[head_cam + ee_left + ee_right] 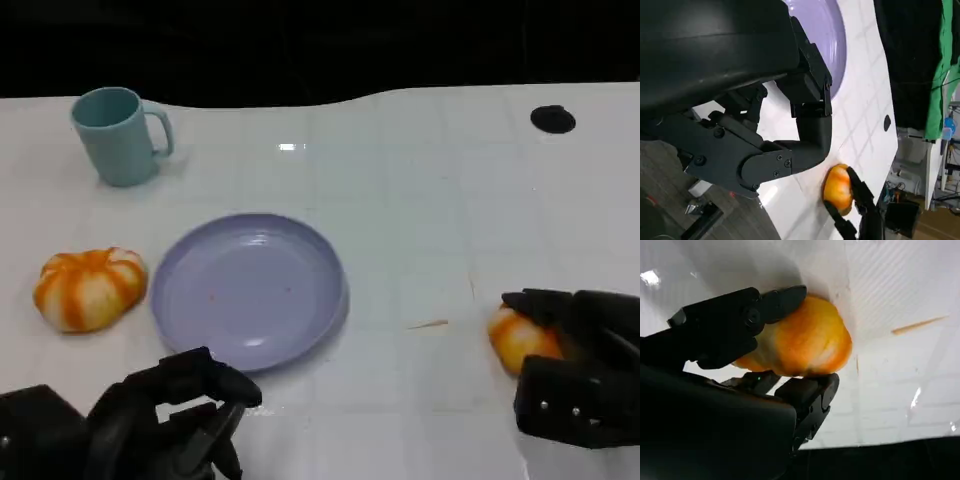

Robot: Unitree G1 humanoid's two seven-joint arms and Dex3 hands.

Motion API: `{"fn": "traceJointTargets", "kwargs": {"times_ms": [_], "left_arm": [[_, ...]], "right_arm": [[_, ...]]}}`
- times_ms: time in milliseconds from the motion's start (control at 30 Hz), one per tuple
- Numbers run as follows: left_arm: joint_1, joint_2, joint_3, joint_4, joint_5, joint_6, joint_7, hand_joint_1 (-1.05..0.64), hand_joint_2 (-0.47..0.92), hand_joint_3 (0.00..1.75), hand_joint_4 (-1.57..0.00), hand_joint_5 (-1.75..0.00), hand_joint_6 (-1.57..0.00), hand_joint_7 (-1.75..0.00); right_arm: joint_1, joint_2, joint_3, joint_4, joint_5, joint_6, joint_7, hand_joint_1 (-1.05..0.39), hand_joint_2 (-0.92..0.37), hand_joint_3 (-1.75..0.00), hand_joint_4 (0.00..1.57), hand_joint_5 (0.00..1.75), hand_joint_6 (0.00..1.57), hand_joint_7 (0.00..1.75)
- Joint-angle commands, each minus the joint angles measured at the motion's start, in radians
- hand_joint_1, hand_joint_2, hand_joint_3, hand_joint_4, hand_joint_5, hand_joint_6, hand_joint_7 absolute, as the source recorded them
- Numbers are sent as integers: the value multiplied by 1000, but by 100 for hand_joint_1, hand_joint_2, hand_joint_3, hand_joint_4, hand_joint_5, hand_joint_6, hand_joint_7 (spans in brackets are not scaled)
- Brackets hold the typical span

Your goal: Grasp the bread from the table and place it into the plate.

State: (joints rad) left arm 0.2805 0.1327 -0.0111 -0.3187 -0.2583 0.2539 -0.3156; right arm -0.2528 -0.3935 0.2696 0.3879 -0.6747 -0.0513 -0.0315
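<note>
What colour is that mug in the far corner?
The mug is pale teal, clearest in the head view.

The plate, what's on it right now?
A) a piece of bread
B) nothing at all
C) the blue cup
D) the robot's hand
B: the purple plate lies bare in the head view, one bread sits on the table beside it, and the right hand is closing around the other bread away from the plate.
</note>
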Motion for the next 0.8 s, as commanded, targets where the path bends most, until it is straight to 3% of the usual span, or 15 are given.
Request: {"fn": "traceJointTargets", "kwargs": {"times_ms": [33, 100, 167, 233, 267, 300, 400, 633, 800], "left_arm": [[6, 7, 4, -7, -2, 0, 3, -44, 78, 62, -82, -157, -84, -109], [7, 8, 4, -6, -1, -6, 1, -44, 79, 61, -81, -156, -84, -109], [6, 8, 4, -5, 0, -7, 1, -44, 79, 60, -81, -156, -84, -109], [6, 7, 5, -6, 0, -4, 3, -44, 80, 59, -81, -156, -84, -109], [6, 7, 4, -8, 1, -3, 4, -44, 80, 59, -81, -157, -84, -109], [7, 8, 4, -9, 1, -2, 4, -44, 81, 58, -81, -157, -84, -109], [7, 11, 3, -9, 5, -6, 3, -44, 81, 57, -80, -157, -84, -109], [8, 8, 1, -13, 10, -4, 8, -44, 83, 55, -80, -157, -83, -109], [8, 4, 0, -10, 8, -7, 7, -44, 83, 54, -79, -158, -83, -110]], "right_arm": [[-31, 11, -23, 82, 24, -47, -122, -12, -88, 0, 76, 126, 108, 5], [-52, 6, -12, 131, 14, -89, -188, -3, -90, -2, 77, 157, 121, 10], [-72, 0, -1, 175, 2, -119, -234, -1, -90, -11, 83, 166, 130, 18], [-85, -1, 3, 204, 0, -138, -259, -2, -62, -73, 87, 173, 116, 69], [-92, -2, 6, 220, -2, -150, -274, -2, -54, -90, 89, 174, 110, 87], [-97, -2, 8, 233, -4, -159, -287, -3, -48, -99, 91, 174, 101, 112], [-108, 0, 14, 256, -9, -167, -312, -4, -45, -103, 92, 175, 90, 138], [-114, 5, 15, 265, -6, -174, -348, -6, -44, -107, 90, 175, 83, 149], [-113, 7, 15, 265, -2, -197, -384, -3, -42, -108, 92, 175, 84, 148]]}}
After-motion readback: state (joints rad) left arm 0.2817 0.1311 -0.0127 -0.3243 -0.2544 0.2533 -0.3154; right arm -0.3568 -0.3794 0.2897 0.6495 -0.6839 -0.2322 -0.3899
